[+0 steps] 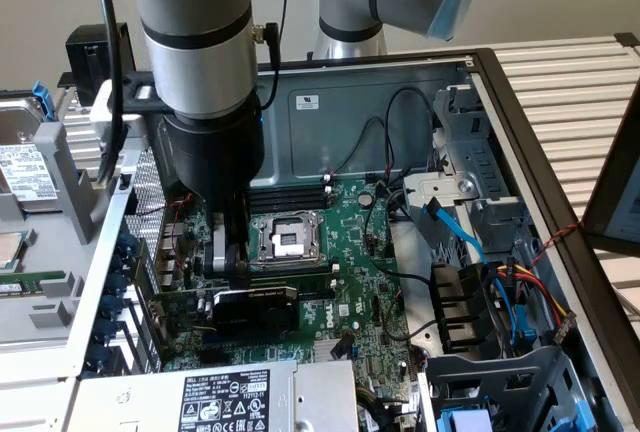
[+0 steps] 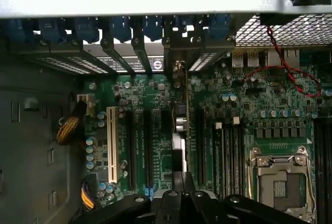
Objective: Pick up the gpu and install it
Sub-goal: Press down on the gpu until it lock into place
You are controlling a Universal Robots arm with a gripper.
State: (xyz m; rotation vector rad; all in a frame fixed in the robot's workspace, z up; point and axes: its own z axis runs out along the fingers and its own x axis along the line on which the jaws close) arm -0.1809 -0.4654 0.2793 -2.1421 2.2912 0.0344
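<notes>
— Tool [image 1: 232, 270] status?
— Down inside the case, just above the gpu [image 1: 252, 310]; I cannot tell whether it grips the card.
— Progress?
— Card stands edge-on among the expansion slots [image 2: 146, 149], below the CPU socket [image 1: 285, 240]. Seating unconfirmed, I judge.
— Looks?
— Short, glossy black ribbed shroud.

The exterior camera is looking down from above and a little away into the open computer case [image 1: 520, 92]. The wrist camera is looking close down on the motherboard [image 2: 155, 130]. Both are showing the CPU socket [image 1: 285, 240].
</notes>
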